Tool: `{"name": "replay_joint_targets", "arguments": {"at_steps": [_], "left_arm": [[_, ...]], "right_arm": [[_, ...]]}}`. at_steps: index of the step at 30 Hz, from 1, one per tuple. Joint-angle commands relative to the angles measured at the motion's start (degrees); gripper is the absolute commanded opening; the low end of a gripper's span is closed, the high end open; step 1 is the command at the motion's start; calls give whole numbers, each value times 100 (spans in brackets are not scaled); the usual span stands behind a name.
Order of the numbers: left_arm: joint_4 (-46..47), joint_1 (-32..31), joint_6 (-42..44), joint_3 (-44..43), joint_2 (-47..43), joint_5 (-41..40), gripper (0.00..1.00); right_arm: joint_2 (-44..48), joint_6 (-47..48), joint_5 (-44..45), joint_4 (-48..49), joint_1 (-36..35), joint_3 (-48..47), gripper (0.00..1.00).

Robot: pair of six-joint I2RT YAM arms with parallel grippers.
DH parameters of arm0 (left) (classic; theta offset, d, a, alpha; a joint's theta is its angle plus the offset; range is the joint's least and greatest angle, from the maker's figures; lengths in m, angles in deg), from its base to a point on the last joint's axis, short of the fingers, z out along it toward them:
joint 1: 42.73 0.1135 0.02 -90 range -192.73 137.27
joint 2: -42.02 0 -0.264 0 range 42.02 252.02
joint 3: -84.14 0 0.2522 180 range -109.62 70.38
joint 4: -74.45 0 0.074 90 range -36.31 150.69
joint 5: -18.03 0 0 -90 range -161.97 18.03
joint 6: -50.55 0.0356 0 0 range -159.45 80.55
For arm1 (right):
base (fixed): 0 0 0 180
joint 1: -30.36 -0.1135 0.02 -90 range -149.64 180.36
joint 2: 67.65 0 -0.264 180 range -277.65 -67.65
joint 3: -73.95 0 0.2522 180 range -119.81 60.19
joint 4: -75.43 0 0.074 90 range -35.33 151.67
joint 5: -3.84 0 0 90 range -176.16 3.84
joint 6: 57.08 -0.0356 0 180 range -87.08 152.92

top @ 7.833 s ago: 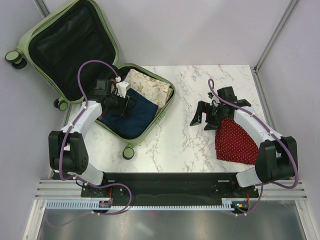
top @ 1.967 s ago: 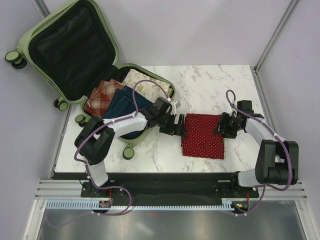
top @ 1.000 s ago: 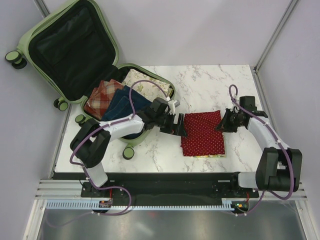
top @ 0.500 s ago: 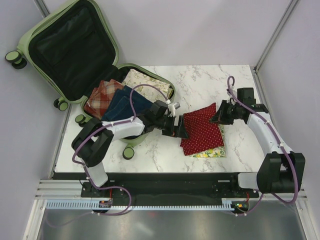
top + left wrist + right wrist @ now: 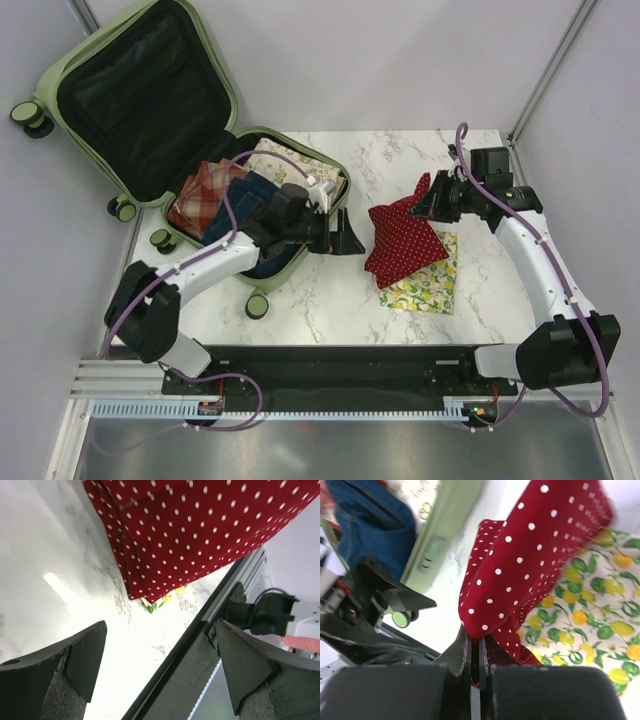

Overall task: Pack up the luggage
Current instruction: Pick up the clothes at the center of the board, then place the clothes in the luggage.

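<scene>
The luggage (image 5: 335, 205) lies open at the table's left, its pale green lid (image 5: 60, 70) leaning on the wall. In its base lie a plaid cloth (image 5: 200, 190), blue denim (image 5: 262, 200) and a cream patterned cloth (image 5: 290, 162). My right gripper (image 5: 425, 200) is shut on a corner of a red polka-dot cloth (image 5: 400, 245) and holds it up off the table; the pinched fold (image 5: 485, 625) sits between its jaws (image 5: 480, 645). A lemon-print cloth (image 5: 425, 285) lies under the red one. My left gripper (image 5: 345, 235) stands open and empty between luggage and red cloth (image 5: 200, 530).
The luggage's near caster wheel (image 5: 258, 305) rests on the marble table (image 5: 330, 310). In the left wrist view the table's front rail (image 5: 210, 645) runs between my wide-apart fingers (image 5: 75, 660). Metal posts (image 5: 545, 70) and grey walls close in the sides.
My right gripper has raised the red cloth's corner up and back, uncovering the lemon-print cloth. My left gripper has drawn back left toward the luggage, away from the red cloth.
</scene>
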Motion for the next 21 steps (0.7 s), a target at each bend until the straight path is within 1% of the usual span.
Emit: {"name": "replay_joint_targets", "arguments": {"at_steps": [1, 5, 6, 7, 8, 9, 10, 11, 15, 16, 18, 19, 21], "left_arm": [[-310, 405, -109, -127, -666, -165, 96], [-820, 941, 31, -320, -1228, -278, 98], [-1056, 1221, 49, -399, -1344, -331, 98], [-1171, 1363, 67, -443, -1441, -401, 98], [-1320, 1512, 110, -487, -1659, -628, 98], [-1513, 1810, 163, -548, -1748, -726, 99], [-1602, 1952, 224, -575, -1845, -832, 99], [-1673, 2197, 373, -601, -2002, -1059, 100], [-1937, 2778, 638, -742, -2249, -1456, 100], [-2015, 2892, 664, -751, -2294, -1535, 100], [-2069, 3200, 700, -777, -2425, -1842, 100], [-2077, 3306, 717, -760, -2469, -1956, 100], [-2086, 3596, 752, -760, -2522, -2019, 100]], "right_arm": [[36, -263, -29, 38, -173, -493, 0], [-140, -361, 15, 47, -532, -1019, 0], [-236, -369, 15, 47, -620, -1125, 0], [-289, -387, 15, 47, -700, -1231, 0], [-411, -396, 15, 38, -883, -1458, 0], [-473, -404, 6, 38, -998, -1582, 0], [-544, -405, -3, 47, -1104, -1714, 0], [-692, -405, -46, 38, -1340, -1976, 0], [-1141, -317, -178, 64, -2026, -2698, 0], [-1255, -291, -213, 47, -2323, -3013, 0], [-1624, -141, -424, 38, -2624, -3348, 0], [-1747, -115, -486, 38, -2904, -3707, 0], [-2151, 16, -792, 38, -3169, -4113, 0]]}}
